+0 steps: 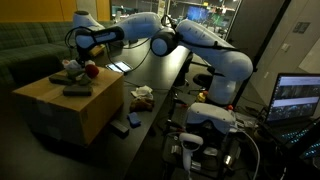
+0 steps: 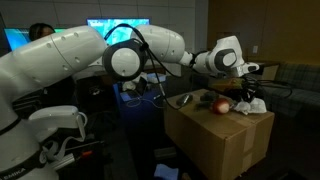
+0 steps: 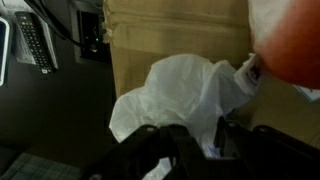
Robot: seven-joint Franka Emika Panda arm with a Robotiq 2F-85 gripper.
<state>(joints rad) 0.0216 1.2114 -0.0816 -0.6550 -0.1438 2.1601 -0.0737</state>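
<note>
White bag (image 3: 185,85): one, on cardboard box (image 3: 170,30); one red apple (image 3: 295,40) beside; gripper (image 3: 205,135) fingers astride bag, grip unclear.

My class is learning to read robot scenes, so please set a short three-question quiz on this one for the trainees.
1. True or false: the gripper is above the cardboard box.
2. In the wrist view, what lies directly in front of the gripper? A) a crumpled white bag B) a blue mug C) an open book
3. Fill in the blank: the round object on the box, next to the white bag, is ___ in colour.

Key: 1 true; 2 A; 3 red.
</note>
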